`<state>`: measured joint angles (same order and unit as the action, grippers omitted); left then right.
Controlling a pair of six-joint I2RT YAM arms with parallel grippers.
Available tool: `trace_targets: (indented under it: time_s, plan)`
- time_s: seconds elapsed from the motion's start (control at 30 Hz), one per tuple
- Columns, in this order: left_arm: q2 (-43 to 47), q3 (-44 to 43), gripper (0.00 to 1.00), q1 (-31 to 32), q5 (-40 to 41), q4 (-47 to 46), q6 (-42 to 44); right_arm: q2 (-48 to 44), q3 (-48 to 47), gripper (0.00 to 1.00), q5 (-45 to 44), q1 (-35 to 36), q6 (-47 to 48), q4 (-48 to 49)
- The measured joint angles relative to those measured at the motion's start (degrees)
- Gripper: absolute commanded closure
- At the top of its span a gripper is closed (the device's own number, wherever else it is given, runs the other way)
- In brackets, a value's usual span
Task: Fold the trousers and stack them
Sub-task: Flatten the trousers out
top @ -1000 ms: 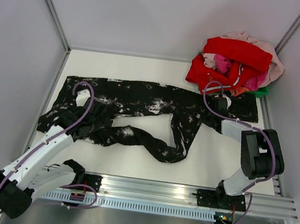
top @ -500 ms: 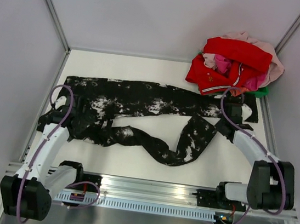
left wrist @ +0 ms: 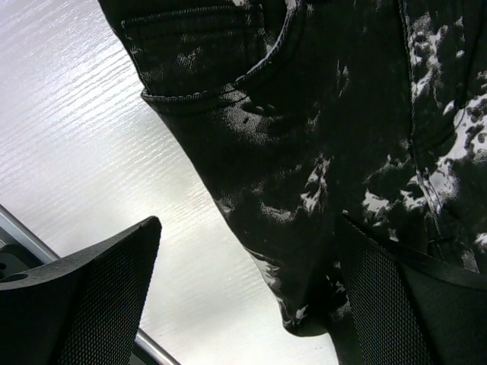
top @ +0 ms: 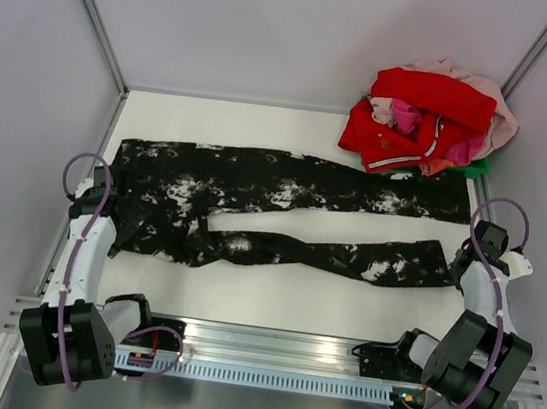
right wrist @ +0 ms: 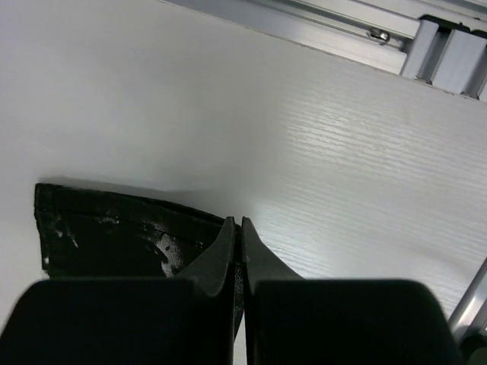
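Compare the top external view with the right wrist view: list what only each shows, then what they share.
Only top external: the whole trousers laid out, waist to the left and both legs stretched right; the pile of red and pink clothes at the far right corner; the left arm at the waist end.
Only right wrist: the right pincer seen close, fingers closed together at the corner of the leg hem; whether cloth is pinched is unclear.
Both: the near leg's end, the right pincer and the white table.
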<state>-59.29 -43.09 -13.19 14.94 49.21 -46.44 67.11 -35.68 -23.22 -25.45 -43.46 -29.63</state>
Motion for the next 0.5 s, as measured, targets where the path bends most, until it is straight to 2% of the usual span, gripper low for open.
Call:
trace_targets:
  time_s: [0.23, 0.5]
  plan:
    - [-0.42, -0.35, 0.00, -0.24, 0.28, 0.13, 1.77, 1.97, -3.15, 1.00, 1.92, -1.79, -0.50, -5.73]
    - [-2.23, -5.05, 0.00, -0.24, 2.14, 0.39, 3.58, -1.11, -22.21, 1.00, -2.32, -1.11, -3.98, -27.69]
